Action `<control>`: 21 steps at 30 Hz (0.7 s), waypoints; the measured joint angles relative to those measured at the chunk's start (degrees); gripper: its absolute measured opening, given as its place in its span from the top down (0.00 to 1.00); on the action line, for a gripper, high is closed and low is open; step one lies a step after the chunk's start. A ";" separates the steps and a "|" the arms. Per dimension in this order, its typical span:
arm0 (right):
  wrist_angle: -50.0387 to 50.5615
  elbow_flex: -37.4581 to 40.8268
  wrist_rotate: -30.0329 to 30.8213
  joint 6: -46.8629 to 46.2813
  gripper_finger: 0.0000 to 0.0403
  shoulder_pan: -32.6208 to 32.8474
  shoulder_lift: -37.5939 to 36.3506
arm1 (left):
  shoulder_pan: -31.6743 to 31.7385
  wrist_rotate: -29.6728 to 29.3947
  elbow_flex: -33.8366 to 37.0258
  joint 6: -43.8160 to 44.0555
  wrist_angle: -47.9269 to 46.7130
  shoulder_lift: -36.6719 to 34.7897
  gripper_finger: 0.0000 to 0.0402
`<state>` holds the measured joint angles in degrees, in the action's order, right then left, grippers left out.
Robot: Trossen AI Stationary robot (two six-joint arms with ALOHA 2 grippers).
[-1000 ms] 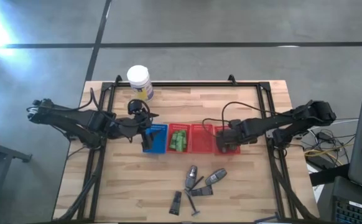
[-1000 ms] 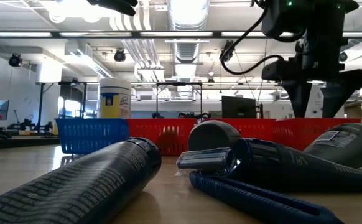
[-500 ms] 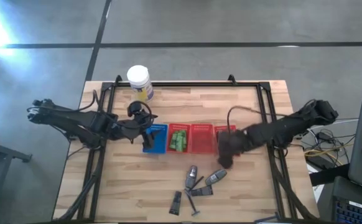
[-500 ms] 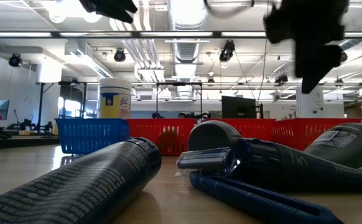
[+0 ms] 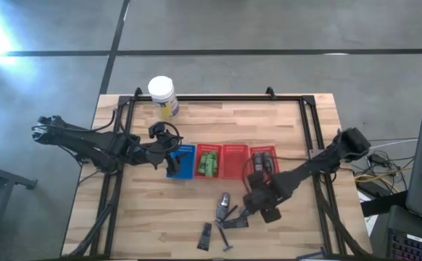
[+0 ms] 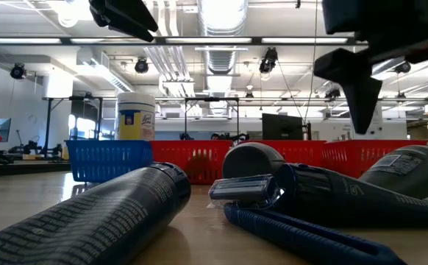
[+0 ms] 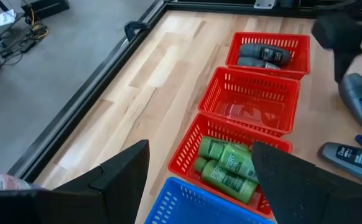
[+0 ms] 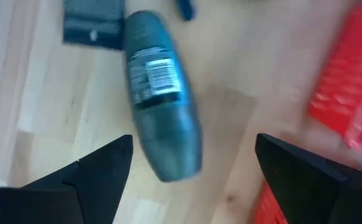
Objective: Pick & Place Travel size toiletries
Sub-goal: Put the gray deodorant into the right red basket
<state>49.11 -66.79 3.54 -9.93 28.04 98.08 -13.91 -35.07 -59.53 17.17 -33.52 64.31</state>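
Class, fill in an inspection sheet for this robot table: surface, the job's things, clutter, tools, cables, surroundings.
Surface: wooden table inside a black frame.
Job's things: green bottles in one red basket; grey tubes in the end red basket; loose grey tube and others on the near side.
Clutter: white jar at the far edge.
Tools: left tool open by the blue basket; right tool open above the loose tube.
Cables: bundle beside the table's right edge.
Surroundings: grey floor; no people seen.

White jar with yellow label [image 5: 162, 94] near table's [image 5: 291, 123] far edge, blue basket [image 5: 183, 161], red baskets [image 5: 234, 161]
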 joint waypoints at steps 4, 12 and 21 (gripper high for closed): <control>0.18 -2.02 -1.68 4.62 0.20 0.14 4.87 | 0.02 0.00 0.00 0.00 0.00 -0.01 0.29; -2.08 -1.85 -2.24 5.44 0.26 0.10 8.83 | -0.02 0.02 0.00 -0.11 -0.09 -0.02 0.29; -2.00 -0.85 -7.07 0.15 0.47 -0.34 9.40 | 0.00 0.04 0.00 -0.54 -0.61 -0.02 0.29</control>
<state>47.11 -67.65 -3.53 -9.78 27.70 107.48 -13.91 -35.03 -59.53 16.63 -34.13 64.29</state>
